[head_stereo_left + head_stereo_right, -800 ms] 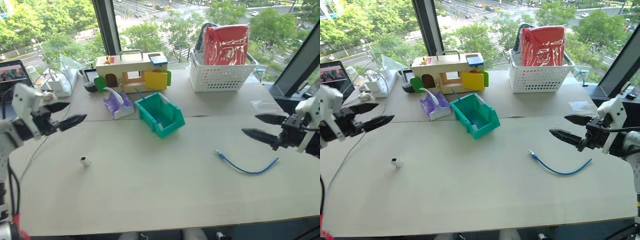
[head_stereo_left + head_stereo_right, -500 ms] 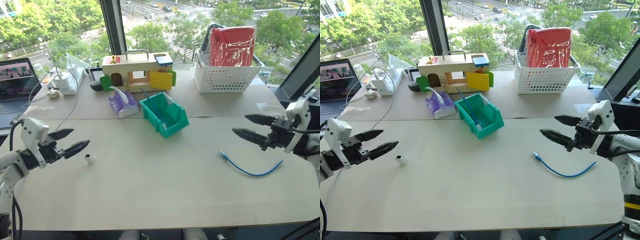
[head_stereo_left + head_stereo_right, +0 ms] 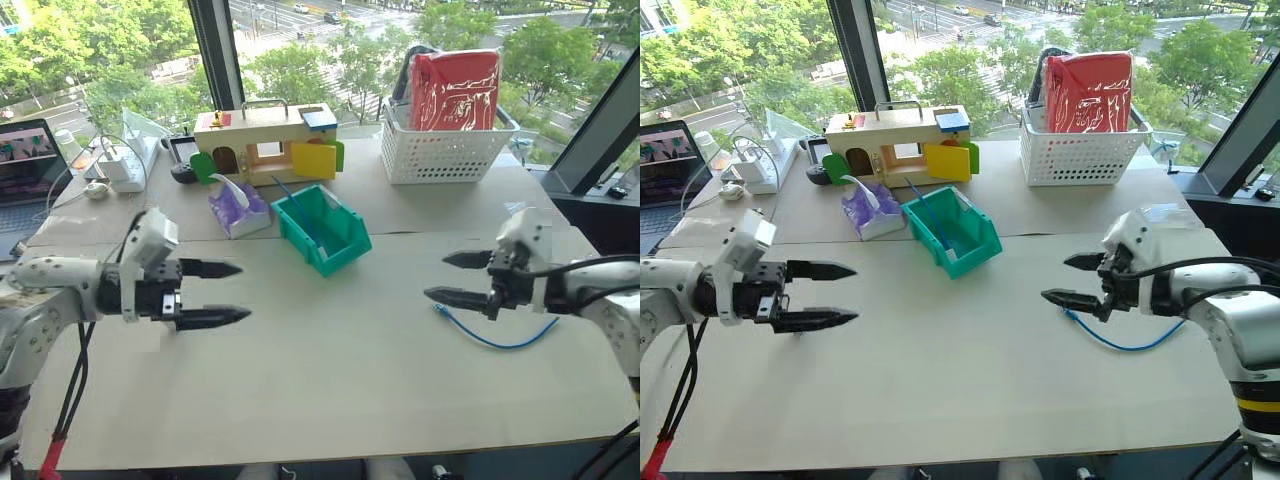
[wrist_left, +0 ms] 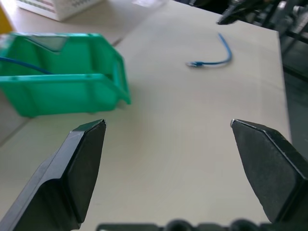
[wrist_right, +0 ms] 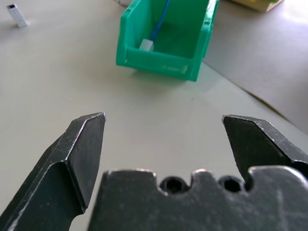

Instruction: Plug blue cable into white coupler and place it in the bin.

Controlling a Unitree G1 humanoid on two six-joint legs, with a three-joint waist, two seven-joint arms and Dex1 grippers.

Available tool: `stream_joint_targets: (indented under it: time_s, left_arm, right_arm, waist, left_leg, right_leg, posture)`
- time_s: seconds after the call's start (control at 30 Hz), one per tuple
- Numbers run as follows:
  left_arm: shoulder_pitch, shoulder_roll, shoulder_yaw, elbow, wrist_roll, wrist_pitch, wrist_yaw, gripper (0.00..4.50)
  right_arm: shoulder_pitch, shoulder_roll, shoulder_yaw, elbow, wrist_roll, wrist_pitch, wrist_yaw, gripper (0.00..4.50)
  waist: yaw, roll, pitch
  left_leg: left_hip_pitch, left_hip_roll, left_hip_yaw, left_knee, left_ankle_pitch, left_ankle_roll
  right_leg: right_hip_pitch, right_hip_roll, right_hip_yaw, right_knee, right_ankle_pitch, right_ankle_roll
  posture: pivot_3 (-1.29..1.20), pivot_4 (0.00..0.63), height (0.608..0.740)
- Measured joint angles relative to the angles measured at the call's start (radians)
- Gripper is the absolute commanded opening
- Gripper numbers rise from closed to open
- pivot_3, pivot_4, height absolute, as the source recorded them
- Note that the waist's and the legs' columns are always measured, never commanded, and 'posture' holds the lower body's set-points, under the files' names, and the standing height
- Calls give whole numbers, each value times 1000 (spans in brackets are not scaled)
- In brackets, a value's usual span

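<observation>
Both grippers hover over the desk (image 3: 330,400), fingers spread wide, nothing held. Left gripper (image 3: 228,293) sits left of centre, pointing right. Right gripper (image 3: 448,277) points left, tips just beside the near plug of the blue cable (image 3: 495,338), which lies curved on the desk. Coupler (image 5: 17,15) lies apart from the bin (image 3: 322,229); another blue cable with a white piece lies inside the bin.
</observation>
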State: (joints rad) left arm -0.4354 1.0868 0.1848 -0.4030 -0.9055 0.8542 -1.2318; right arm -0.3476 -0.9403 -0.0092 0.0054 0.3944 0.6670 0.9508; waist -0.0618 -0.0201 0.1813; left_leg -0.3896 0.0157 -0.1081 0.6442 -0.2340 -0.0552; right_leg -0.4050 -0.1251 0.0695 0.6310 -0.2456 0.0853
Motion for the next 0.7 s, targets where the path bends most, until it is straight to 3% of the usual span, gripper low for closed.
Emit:
stream_joint_targets:
  time_s: [0.03, 0.13, 0.5, 0.7]
  left_arm:
    - [0, 0, 0, 0, 0, 0, 3, 4462]
    - [-5, 0, -6, 0, 0, 3, 10, 4500]
    - [-33, 0, -12, 28, 8, 19, 12, 4500]
    - [-58, -8, -111, 48, 103, -41, -5, 4500]
  right_arm:
    - [9, 7, -2, 0, 0, 2, -4, 4500]
    - [20, 35, 0, 0, -3, 4, -16, 3746]
    - [52, 39, 24, -16, -90, -49, -35, 77]
    - [14, 34, 48, -34, -157, -227, 30, 73]
  waist:
    - [-4, 0, 0]
    - [-10, 0, 0]
    - [-5, 0, 0]
    - [-12, 0, 0]
  left_leg:
    - [0, 0, 0, 0, 0, 0]
    - [1, 0, 0, 0, 0, 0]
    - [0, 0, 0, 0, 0, 0]
    - [1, 0, 0, 0, 0, 0]
  right_leg:
    - [0, 0, 0, 0, 0, 0]
    - [0, 0, 0, 1, 0, 0]
    - [0, 0, 0, 0, 0, 0]
    - [0, 0, 0, 1, 0, 0]
  posture:
    - [0, 150, 740]
    - [0, 150, 740]
    - [0, 150, 740]
    - [0, 150, 740]
